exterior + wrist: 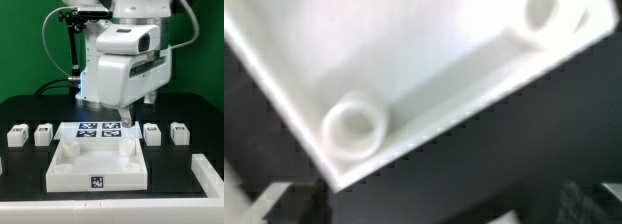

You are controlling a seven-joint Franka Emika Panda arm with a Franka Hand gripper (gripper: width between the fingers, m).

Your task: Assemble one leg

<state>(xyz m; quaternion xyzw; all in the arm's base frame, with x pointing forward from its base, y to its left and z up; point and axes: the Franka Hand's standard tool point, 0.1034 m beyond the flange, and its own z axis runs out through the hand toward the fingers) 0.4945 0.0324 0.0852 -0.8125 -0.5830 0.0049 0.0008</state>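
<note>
Arm: the white Panda arm (122,60) fills the middle of the exterior view, reaching down over the black table (22,170).
Gripper: in the exterior view the gripper (128,113) hangs just above the marker board (100,128), behind the tray, and its opening is hard to judge there. The wrist view shows the gripper (434,205) with two blurred dark fingers (278,203) set wide apart and dark table between them, holding nothing.
Legs: seen in the exterior view, with the tip of one also at the wrist view's bottom edge. Four small white blocks stand in a row on the table. On the exterior view's left of the marker board are the far-left leg (15,135) and the inner-left leg (43,132). On its right are the inner-right leg (152,131) and the far-right leg (179,131). All are apart from the gripper.
Tray: the large white square tray (60,176) lies in front of the marker board, with a tag on its front wall.
Wrist-only detail: the tray (420,70) appears close and blurred, and two round corner sockets are visible, the near socket (352,122) and the far socket (553,15).
</note>
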